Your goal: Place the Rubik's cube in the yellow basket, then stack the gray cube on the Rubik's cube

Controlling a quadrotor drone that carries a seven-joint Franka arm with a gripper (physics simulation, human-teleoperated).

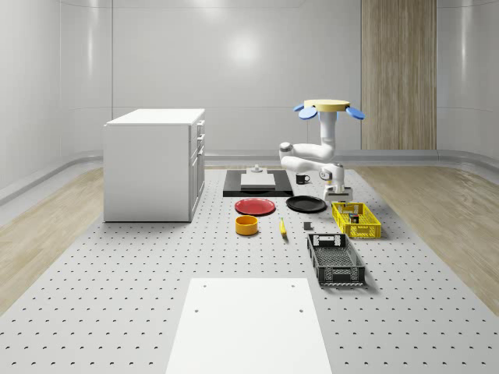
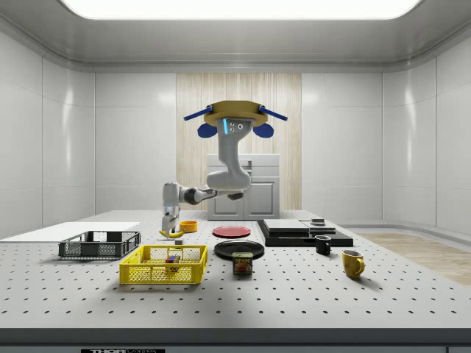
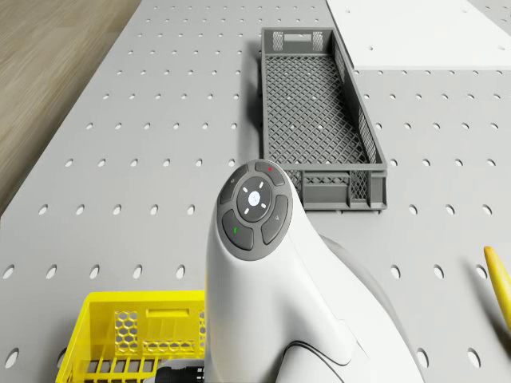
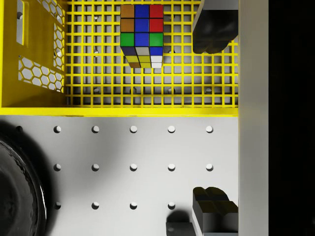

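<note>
Rubik's cube [image 4: 141,35] lies on the floor of the yellow basket [image 4: 34,54]: first half of the task looks done. Drone [image 1: 328,107] hovers above the table [image 1: 117,265] at roughly 12 o'clock of the basket in the whole-scene view; arm reaches down toward the basket's far-left side. Gripper [image 4: 211,120] has its fingers [image 4: 212,29] spread wide, holding nothing. Gray cube: could not identify it with confidence. Remaining, by my estimate: fetch the gray cube and stack it on the Rubik's cube.
</note>
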